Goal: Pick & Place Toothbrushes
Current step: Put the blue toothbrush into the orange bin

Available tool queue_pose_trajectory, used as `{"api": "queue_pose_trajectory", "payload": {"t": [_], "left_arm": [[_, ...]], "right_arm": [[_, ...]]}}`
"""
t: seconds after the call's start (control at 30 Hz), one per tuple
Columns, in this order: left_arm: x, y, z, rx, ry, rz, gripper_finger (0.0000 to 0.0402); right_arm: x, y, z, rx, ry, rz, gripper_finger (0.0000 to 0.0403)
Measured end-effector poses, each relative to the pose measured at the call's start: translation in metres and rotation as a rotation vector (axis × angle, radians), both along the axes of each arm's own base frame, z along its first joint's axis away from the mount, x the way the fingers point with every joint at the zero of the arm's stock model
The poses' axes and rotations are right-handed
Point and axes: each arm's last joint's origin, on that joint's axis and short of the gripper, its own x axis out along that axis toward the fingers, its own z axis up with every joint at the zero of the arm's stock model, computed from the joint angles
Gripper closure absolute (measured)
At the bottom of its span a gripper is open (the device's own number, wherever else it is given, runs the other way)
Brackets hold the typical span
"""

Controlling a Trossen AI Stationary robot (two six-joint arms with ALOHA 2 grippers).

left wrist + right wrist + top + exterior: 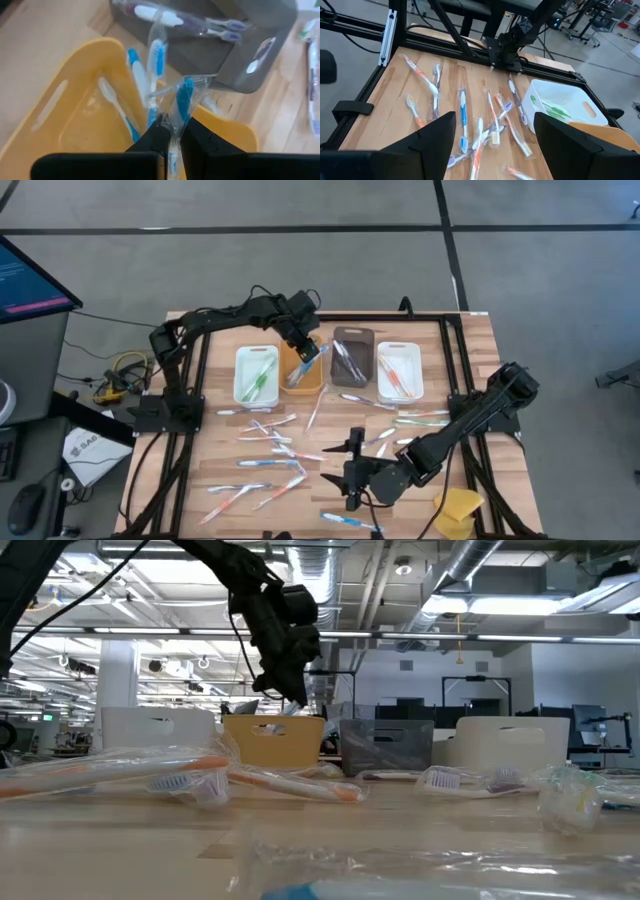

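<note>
Yellow bin (75, 100) holding blue toothbrushes (135, 75), left hand (172, 135) clamping one, right hand (492, 145) apart.

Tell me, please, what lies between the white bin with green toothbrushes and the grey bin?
In the high view, the yellow bin lies between the white bin and the grey bin. The left gripper hangs over it, shut on a blue toothbrush.

Bright even overhead light, soft shadows, low view foreground blurry, wrist pics slightly soft
</note>
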Motion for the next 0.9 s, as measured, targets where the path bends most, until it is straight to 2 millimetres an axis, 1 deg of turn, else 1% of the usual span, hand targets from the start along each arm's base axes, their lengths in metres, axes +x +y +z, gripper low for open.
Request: {"api": "queue_pose_trajectory", "payload": {"t": [0.07,0.43,0.77,0.9], "left_arm": [[-0.0002,0.0021,-0.0028,-0.004,0.007,0.006,0.0384],[-0.0020,0.0038,-0.0015,0.001,0.011,0.019,0.0370],[-0.0025,0.0035,-0.0019,0.001,0.018,0.016,0.0349],[-0.0025,0.0034,-0.0019,-0.001,0.017,0.015,0.0333]], "right_arm": [[0.0000,0.0000,0.0000,0.000,0.000,0.000,0.0139],[-0.0001,0.0001,-0.0001,0.000,0.001,0.000,0.0139],[-0.0001,0.0001,-0.0001,0.000,0.001,0.001,0.0139],[-0.0001,0.0001,-0.0001,0.000,0.001,0.001,0.0139]]}}
